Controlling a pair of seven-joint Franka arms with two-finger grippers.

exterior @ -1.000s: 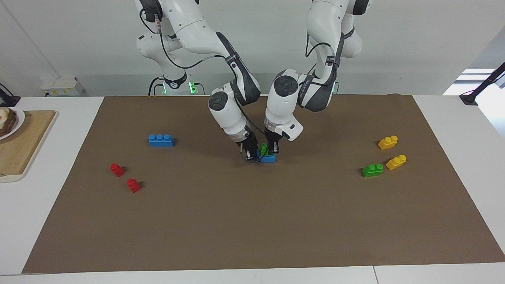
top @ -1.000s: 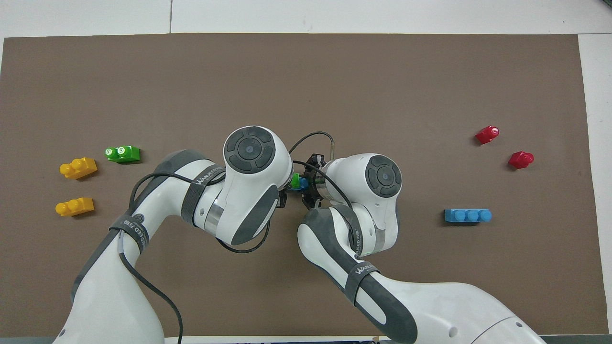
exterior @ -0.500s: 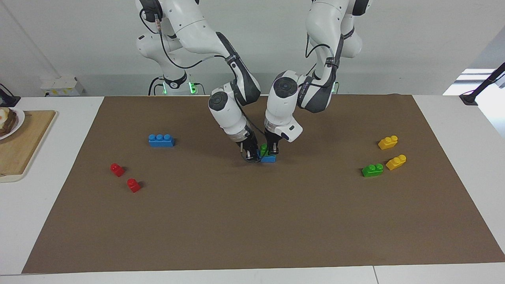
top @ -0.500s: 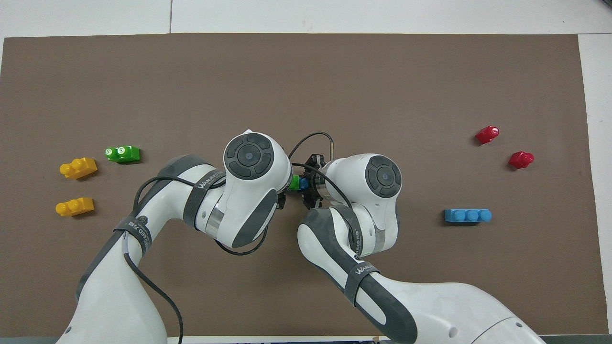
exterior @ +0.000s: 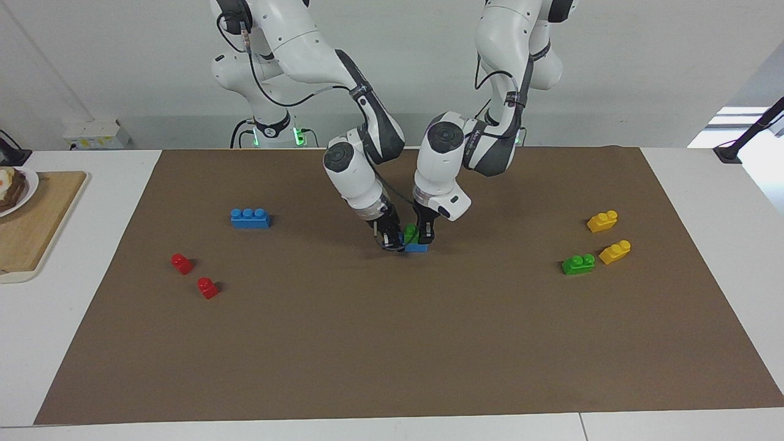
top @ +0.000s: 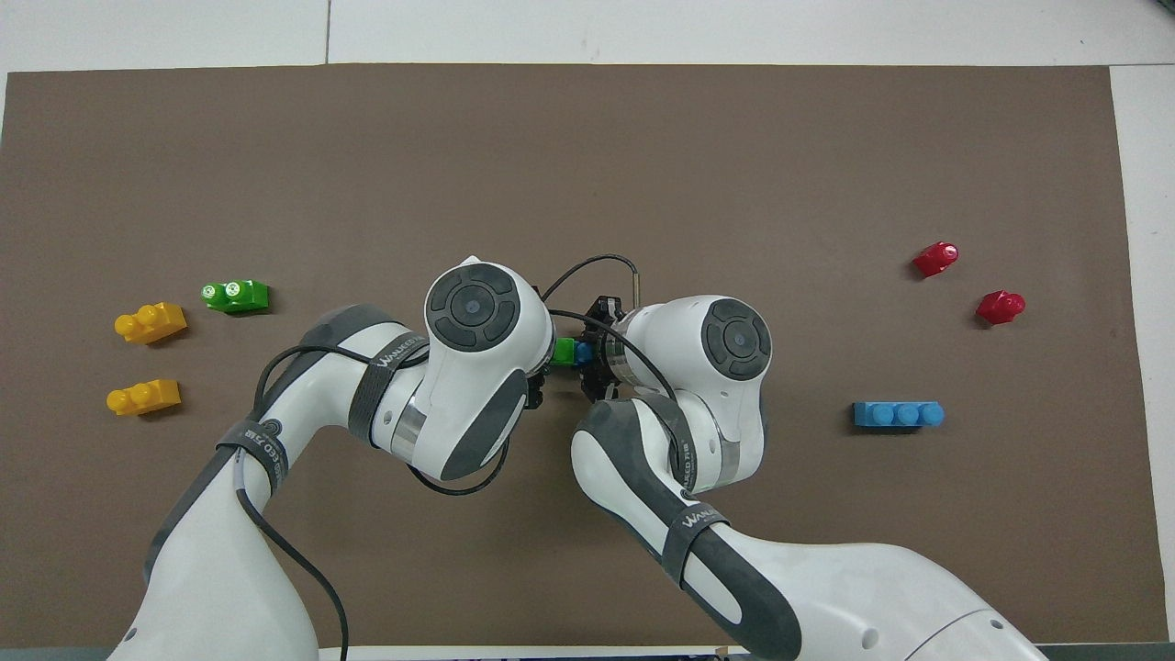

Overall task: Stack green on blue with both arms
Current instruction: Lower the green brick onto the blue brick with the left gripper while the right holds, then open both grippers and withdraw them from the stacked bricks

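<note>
A green two-stud brick [exterior: 410, 233] sits on a blue brick [exterior: 418, 247] in the middle of the brown mat; both also show in the overhead view, green [top: 565, 350] and blue [top: 583, 352]. My right gripper [exterior: 390, 237] is shut on the end of this blue brick toward the right arm's end of the table and keeps it low at the mat. My left gripper [exterior: 423, 233] is right beside the green brick, at the end toward the left arm's end of the table. The wrists hide most of the stack from above.
A second blue brick [exterior: 250, 218] and two red bricks [exterior: 182, 263] [exterior: 207, 287] lie toward the right arm's end. A second green brick [exterior: 578, 264] and two yellow bricks [exterior: 602, 221] [exterior: 614, 252] lie toward the left arm's end. A wooden board [exterior: 37, 226] stands off the mat.
The left arm's wrist has sunk slightly and drawn back toward the robots. More of the green brick shows. The right arm and the bricks have hardly moved.
</note>
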